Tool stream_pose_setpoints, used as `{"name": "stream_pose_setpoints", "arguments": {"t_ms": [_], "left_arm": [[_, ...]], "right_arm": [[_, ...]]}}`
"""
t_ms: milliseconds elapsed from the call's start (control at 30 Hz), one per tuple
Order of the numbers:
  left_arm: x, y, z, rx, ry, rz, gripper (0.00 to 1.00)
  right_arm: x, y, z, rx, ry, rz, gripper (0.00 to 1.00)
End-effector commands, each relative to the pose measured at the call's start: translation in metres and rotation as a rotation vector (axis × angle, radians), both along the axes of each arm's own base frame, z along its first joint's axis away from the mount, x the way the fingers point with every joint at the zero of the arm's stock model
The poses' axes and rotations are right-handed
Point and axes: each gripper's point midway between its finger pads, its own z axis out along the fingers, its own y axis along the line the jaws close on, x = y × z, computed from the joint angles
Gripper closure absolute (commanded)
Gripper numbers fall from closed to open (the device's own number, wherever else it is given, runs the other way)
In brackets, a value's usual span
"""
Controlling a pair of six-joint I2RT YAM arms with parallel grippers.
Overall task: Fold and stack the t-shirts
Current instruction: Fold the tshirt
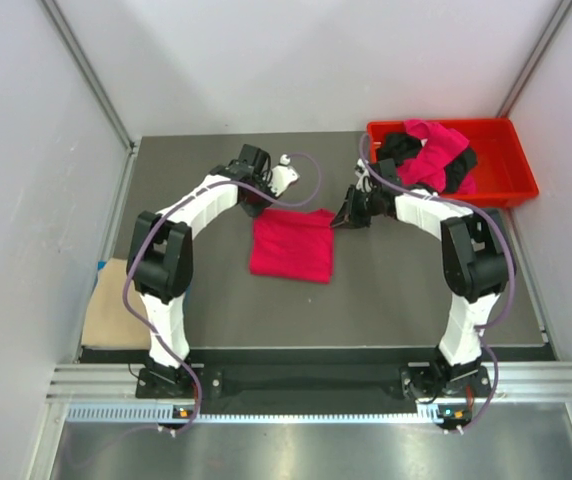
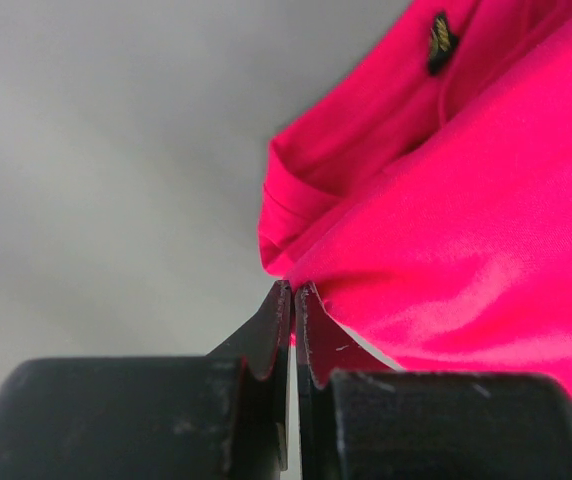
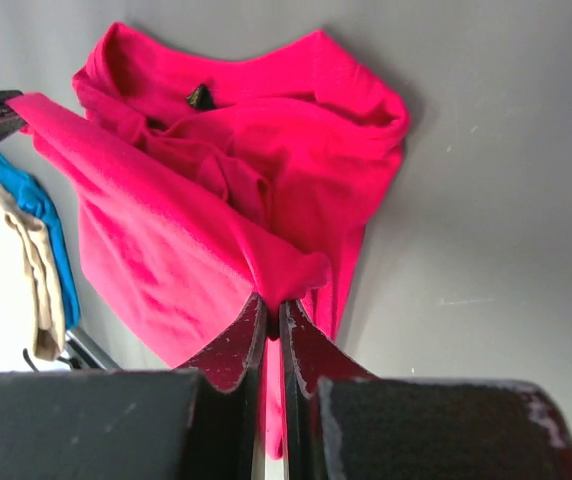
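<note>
Both jaw pairs are clamped narrow on the magenta t-shirt [image 1: 291,245]: left jaws pinch its corner at their tips, right jaws a bunched fold. Move both level and together, keeping the cloth taut over the bench [image 1: 396,295].

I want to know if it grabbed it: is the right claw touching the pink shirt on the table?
Touching. The right wrist view shows the right claw pinching a fold of the pink shirt between its shut tips.
</note>
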Motion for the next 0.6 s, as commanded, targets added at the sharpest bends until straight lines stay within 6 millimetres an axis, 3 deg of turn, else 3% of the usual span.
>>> {"name": "stream_pose_setpoints", "arguments": {"t_ms": [0, 67, 100, 133, 167, 200, 333, 400, 467, 500, 567], "left_arm": [[0.04, 0.024, 0.019, 0.056, -0.134, 0.096, 1.0], [0.048, 0.023, 0.02, 0.054, -0.155, 0.118, 0.99], [0.055, 0.022, 0.016, 0.049, -0.17, 0.133, 0.91], [0.06, 0.022, 0.015, 0.049, -0.183, 0.149, 0.64], [0.068, 0.023, 0.02, 0.052, -0.211, 0.17, 0.53], [0.073, 0.023, 0.015, 0.049, -0.21, 0.196, 0.49], [0.089, 0.027, 0.037, -0.036, -0.227, 0.279, 0.45], [0.086, 0.027, 0.055, -0.118, -0.233, 0.295, 0.45], [0.073, 0.036, 0.046, -0.173, -0.187, 0.302, 0.45], [0.064, 0.031, 0.053, -0.237, -0.165, 0.3, 0.48], [0.045, 0.036, 0.032, -0.264, -0.086, 0.322, 0.5]], "right_arm": [[0.036, -0.014, 0.015, -0.002, -0.085, -0.069, 0.99], [0.043, -0.013, 0.014, 0.006, -0.089, -0.081, 0.78], [0.048, -0.013, 0.01, 0.005, -0.086, -0.088, 0.66], [0.052, -0.012, 0.009, 0.005, -0.091, -0.093, 0.53], [0.057, -0.014, 0.007, -0.006, -0.097, -0.108, 0.48], [0.062, -0.016, 0.011, -0.017, -0.116, -0.117, 0.43], [0.07, -0.028, 0.039, -0.08, -0.257, -0.155, 0.4], [0.056, -0.029, 0.044, -0.109, -0.301, -0.159, 0.41], [0.045, -0.025, 0.042, -0.122, -0.317, -0.137, 0.42], [0.034, -0.021, 0.034, -0.137, -0.304, -0.122, 0.42], [0.025, -0.015, 0.027, -0.151, -0.295, -0.117, 0.41]]}}
